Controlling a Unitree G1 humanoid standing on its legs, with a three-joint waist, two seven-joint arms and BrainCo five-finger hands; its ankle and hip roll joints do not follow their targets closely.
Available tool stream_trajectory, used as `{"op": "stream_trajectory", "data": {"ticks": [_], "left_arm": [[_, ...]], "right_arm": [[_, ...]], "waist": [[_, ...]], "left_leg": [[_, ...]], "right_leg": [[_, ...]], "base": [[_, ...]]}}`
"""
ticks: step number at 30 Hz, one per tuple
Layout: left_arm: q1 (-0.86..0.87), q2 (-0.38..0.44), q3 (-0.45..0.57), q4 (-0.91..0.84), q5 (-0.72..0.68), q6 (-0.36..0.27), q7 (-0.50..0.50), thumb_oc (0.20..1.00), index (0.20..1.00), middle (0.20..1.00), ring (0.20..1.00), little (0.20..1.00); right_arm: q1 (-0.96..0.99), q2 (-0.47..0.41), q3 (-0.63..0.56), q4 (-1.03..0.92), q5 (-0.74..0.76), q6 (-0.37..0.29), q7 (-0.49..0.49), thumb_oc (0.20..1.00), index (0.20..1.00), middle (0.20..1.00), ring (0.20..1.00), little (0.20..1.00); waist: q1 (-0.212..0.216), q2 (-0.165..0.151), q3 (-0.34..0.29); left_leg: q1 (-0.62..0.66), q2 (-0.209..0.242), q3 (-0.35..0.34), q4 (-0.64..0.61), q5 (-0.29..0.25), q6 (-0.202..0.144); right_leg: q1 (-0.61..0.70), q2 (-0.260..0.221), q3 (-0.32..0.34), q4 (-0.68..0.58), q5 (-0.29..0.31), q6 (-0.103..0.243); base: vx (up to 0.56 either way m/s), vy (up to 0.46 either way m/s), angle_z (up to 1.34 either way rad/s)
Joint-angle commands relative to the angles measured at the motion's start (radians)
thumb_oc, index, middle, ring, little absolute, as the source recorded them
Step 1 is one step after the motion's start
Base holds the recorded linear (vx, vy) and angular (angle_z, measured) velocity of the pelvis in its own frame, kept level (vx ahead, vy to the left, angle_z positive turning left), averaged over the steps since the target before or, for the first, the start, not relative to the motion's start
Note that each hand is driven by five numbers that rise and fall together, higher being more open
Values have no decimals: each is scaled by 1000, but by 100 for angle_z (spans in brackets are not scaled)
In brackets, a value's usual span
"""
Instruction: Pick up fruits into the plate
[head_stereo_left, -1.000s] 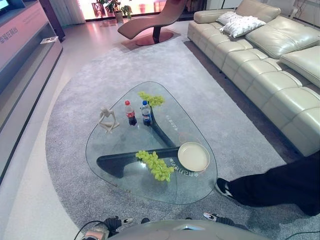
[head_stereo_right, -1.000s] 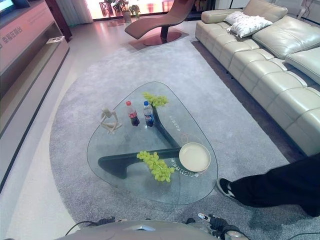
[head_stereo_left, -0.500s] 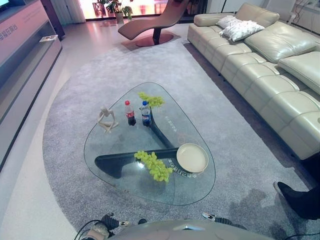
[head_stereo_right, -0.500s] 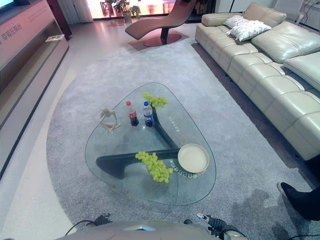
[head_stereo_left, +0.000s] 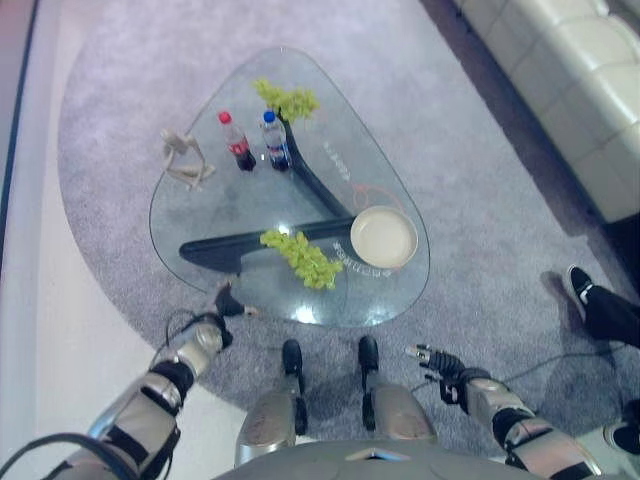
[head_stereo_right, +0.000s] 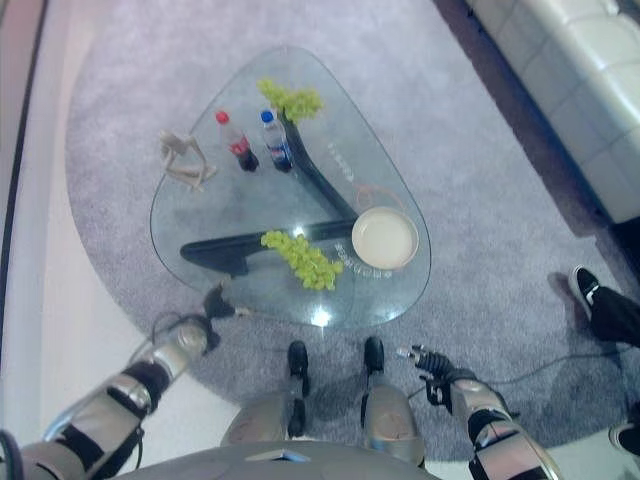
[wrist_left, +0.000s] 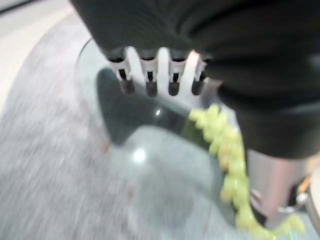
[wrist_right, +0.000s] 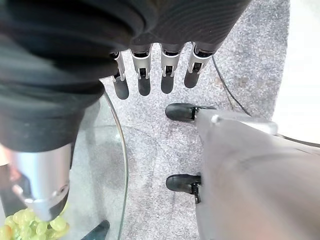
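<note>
Two green grape bunches (head_stereo_left: 302, 257), (head_stereo_left: 286, 99); cream plate (head_stereo_left: 384, 237) empty.

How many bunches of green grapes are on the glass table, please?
2. One bunch of grapes lies at the near side, left of the plate. The other bunch lies at the far end, behind the bottles.

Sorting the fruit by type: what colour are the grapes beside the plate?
Light yellow-green grapes, just left of the cream plate; clearest in the left eye view.

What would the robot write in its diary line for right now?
grapes: on table, beside plate | plate: empty | left hand: open, at table edge | right hand: open, off table
</note>
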Motion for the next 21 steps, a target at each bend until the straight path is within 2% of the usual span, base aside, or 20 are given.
{"op": "stream_trajectory", "data": {"ticks": [1, 4, 8, 11, 16, 21], "left_arm": [[-148, 79, -59, -21, 149, -27, 30, 1000, 1000, 1000, 1000, 1000], [-245, 136, -108, -60, 235, 4, 50, 1000, 1000, 1000, 1000, 1000], [-357, 172, -171, -86, 310, 91, 48, 1000, 1000, 1000, 1000, 1000], [-446, 209, -213, -82, 367, 127, 9, 1000, 1000, 1000, 1000, 1000], [-507, 228, -249, -80, 423, 147, -24, 1000, 1000, 1000, 1000, 1000], [-587, 214, -290, -56, 550, 137, -72, 1000, 1000, 1000, 1000, 1000]], "right_arm": [[-91, -49, 24, -44, 57, 21, 6, 1000, 1000, 1000, 1000, 1000], [-146, -64, 31, -61, 71, 9, -5, 1000, 1000, 1000, 1000, 1000], [-97, -38, 19, -43, 7, -139, -28, 1000, 1000, 1000, 1000, 1000], [-65, -42, 20, -60, 8, -200, -26, 1000, 1000, 1000, 1000, 1000], [-59, -38, 21, -77, 37, -218, -32, 1000, 1000, 1000, 1000, 1000], [-74, -21, 12, -100, 99, -216, -62, 1000, 1000, 1000, 1000, 1000]], "waist": [[-6, 8, 76], [-19, 18, 125], [-61, 39, 157], [-88, 38, 157], [-97, 32, 157], [-109, 18, 157]], "left_leg": [[18, -3, -40, 46, -165, -1], [-38, -6, -38, 67, -156, -7], [-113, -11, -23, 102, -152, -5], [-167, -16, -12, 123, -151, -3], [-216, -19, -7, 144, -151, -2], [-306, -30, -1, 188, -153, 0]], "right_leg": [[-28, 2, 3, 115, -123, 11], [-97, 6, 1, 150, -123, 6], [-195, 17, 24, 215, -133, 3], [-256, 22, 36, 234, -132, 2], [-306, 23, 43, 249, -128, 1], [-397, 28, 52, 274, -111, 2]], "base": [[-96, 24, -1], [-135, 59, -5], [-96, 142, -14], [-40, 60, -16], [-22, -12, -12], [-35, -33, -7]]}}
